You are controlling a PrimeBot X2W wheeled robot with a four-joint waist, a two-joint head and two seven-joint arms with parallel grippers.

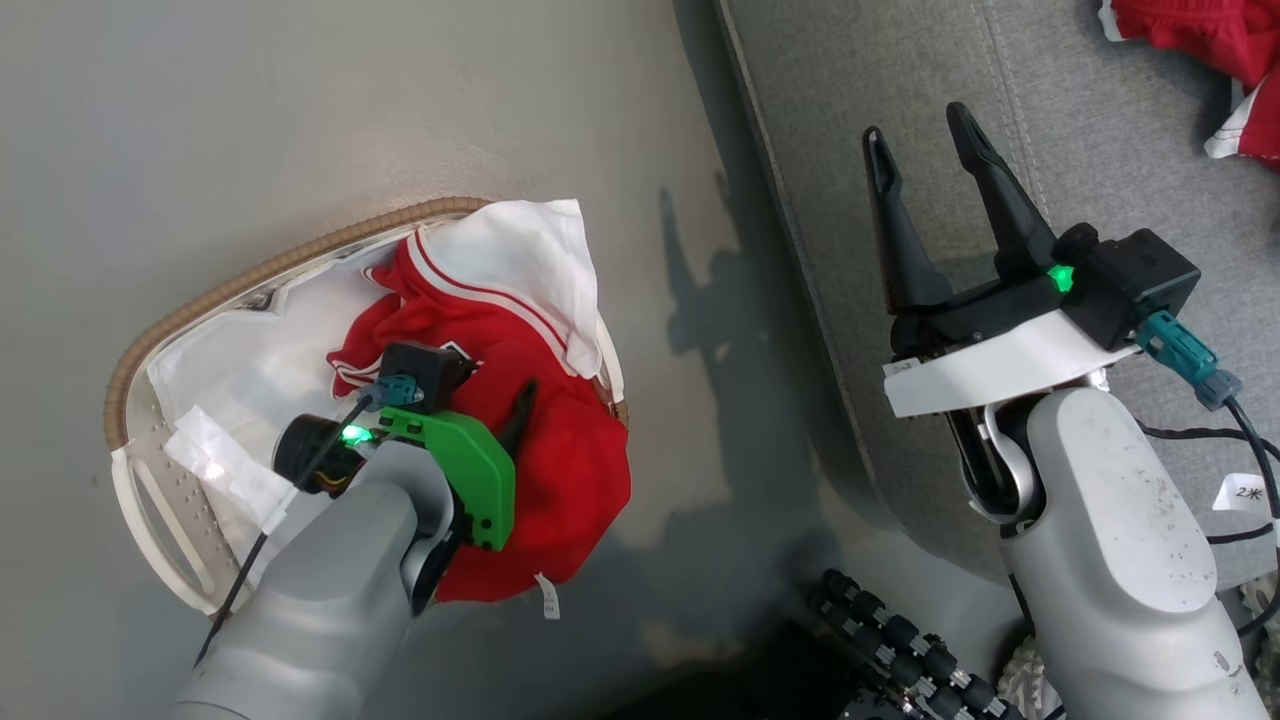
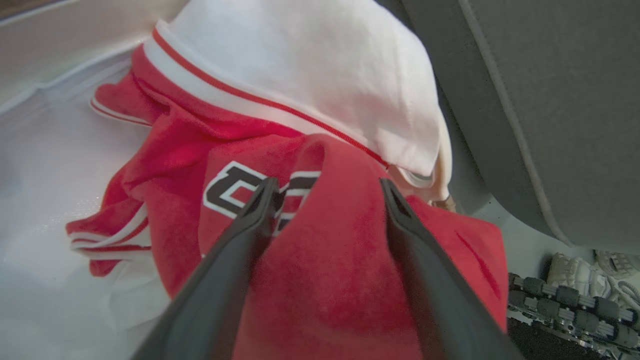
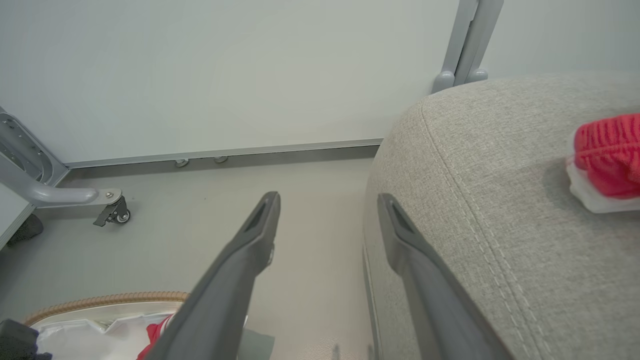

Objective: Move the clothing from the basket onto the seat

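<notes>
Pale grey floor (image 1: 300, 100), white wall (image 3: 225, 65), grey castor-footed frame leg (image 3: 65, 195).

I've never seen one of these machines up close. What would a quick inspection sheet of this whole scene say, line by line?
Surface: grey floor, smooth, with shadows.
Job's things: basket on the floor, red garment heaped in it over a white liner; seat beside it, second garment already on it.
Clutter: white woven item near the couch base, too unclear to name.
Grippers: left gripper, jaws open astride a fold of the red garment; right gripper, jaws open, holding nothing, over the seat's edge.
Cables: teal-plugged cable at the right wrist; black cable at the left wrist.
Surroundings: pale wall, castor-footed frame.
</notes>
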